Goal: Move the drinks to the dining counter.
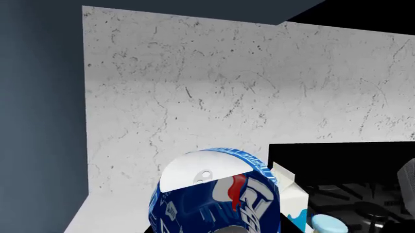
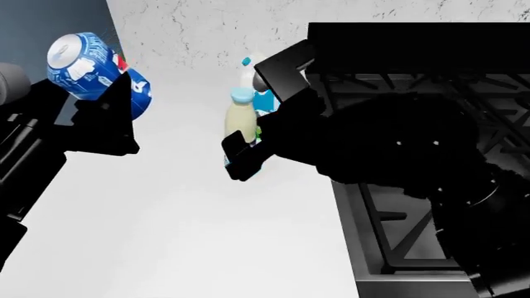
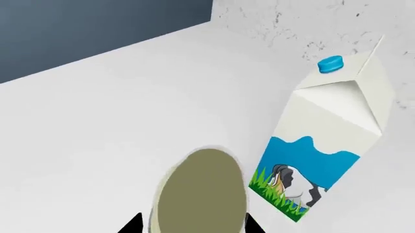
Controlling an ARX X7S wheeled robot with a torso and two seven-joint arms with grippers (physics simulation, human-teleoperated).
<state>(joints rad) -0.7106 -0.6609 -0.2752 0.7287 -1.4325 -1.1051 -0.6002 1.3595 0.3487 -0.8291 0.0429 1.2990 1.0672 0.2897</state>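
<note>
Your left gripper [image 2: 108, 115] is closed on the soda can [image 2: 91, 62] and holds it tilted in the air above the left edge of the white counter [image 2: 182, 236], silver top towards the head camera; the left wrist view shows the can [image 1: 217, 194] filling the space between the jaws. Your right gripper [image 2: 244, 152] has its jaws set around the lower part of the cream bottle [image 2: 241, 121], which stands near the back of the counter, just beside the stove [image 2: 431, 186]; whether the jaws have already bitten I cannot tell, because the right wrist view only shows the bottle [image 3: 201, 194] from above with two finger points at its sides. The milk carton [image 3: 327, 141] stands upright right behind the bottle, close to the marbled back wall [image 1: 227, 87]. Close firmly on the bottle, then lift it straight up before you pull away, so you do not knock the carton over. Keep the can level while you turn. The dining counter is not in view.
</note>
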